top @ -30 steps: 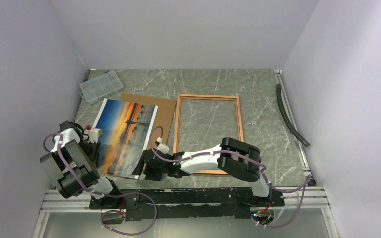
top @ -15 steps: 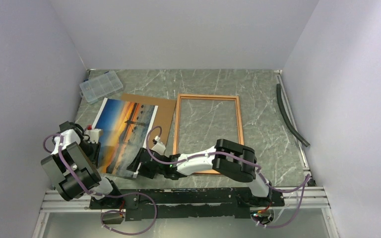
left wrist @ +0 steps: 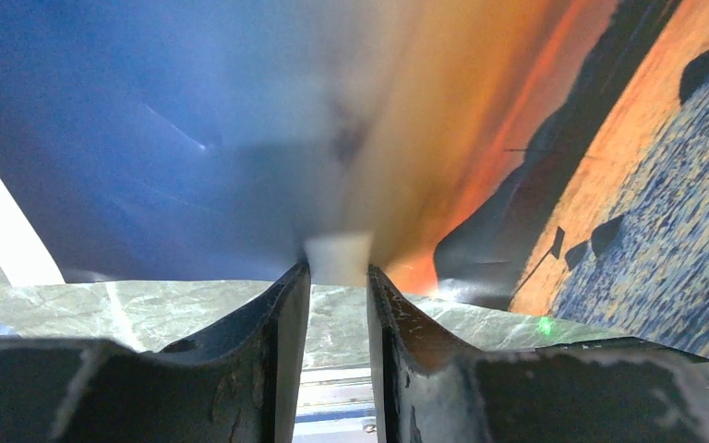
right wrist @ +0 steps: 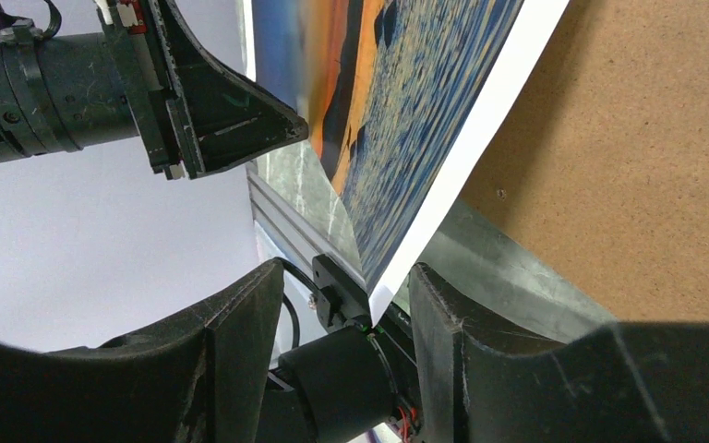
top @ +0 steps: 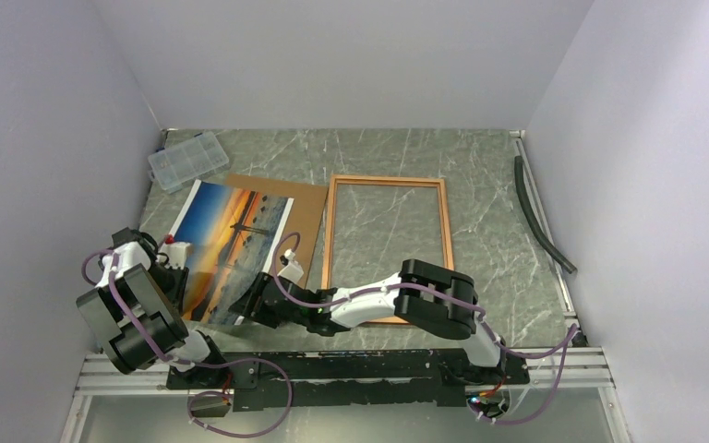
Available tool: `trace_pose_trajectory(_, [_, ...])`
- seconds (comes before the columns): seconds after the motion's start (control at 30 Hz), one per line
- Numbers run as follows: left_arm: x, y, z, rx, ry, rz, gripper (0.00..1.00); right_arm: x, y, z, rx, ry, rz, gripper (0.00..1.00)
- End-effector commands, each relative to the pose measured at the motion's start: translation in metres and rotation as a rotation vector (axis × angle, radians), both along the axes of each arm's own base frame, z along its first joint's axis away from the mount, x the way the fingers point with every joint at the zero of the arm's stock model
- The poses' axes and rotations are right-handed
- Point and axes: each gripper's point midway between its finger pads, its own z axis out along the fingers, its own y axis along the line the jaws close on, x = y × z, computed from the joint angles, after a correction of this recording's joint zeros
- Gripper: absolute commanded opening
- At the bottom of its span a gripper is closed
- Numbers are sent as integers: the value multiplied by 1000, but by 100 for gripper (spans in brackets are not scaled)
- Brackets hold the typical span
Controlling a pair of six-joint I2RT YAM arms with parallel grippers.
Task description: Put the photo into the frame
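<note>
The photo (top: 233, 247), an orange sunset print with a white border, lies left of centre, partly over a brown backing board (top: 303, 205). Its left side is raised off the table. My left gripper (top: 177, 265) is at the photo's near edge. In the left wrist view that edge sits between the still-open left gripper (left wrist: 337, 268) tips, and the print (left wrist: 517, 138) fills the upper part of the view. My right gripper (right wrist: 346, 277) is open around the photo's near right corner (right wrist: 378, 295), which is close to the right finger. The red-orange frame (top: 330, 242) lies flat to the right.
A clear compartment box (top: 187, 159) sits at the back left. A black hose (top: 540, 217) lies along the right wall. The metal rail (top: 332, 369) runs along the near edge. The brown board (right wrist: 628, 166) lies under the photo's right side.
My right gripper slid left to the photo's near right corner and its jaws narrowed. My left gripper stayed about where it was.
</note>
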Motion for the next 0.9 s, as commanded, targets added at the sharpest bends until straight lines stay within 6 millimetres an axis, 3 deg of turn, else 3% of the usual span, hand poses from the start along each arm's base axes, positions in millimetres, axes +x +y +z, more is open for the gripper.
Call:
trace_pose_trajectory(0.0, [-2,-5,0,-19,-1,-36,34,9,6,12,47,-25,-19,55])
trace_pose_trajectory(0.27, [1,-6,6,-35,-3,-35,33,11,9,-4,-27,-4,-23,44])
trace_pose_trajectory(0.57, [-1,-12,11,-56,-8,-41,32,13,10,-9,-44,10,-31,40])
trace_pose_trajectory(0.7, [-1,-13,12,-68,-7,-43,31,13,11,-11,-50,11,-30,32])
trace_pose_trajectory(0.87, [0,-18,20,-92,-13,-48,32,19,8,-8,-64,-7,-43,16])
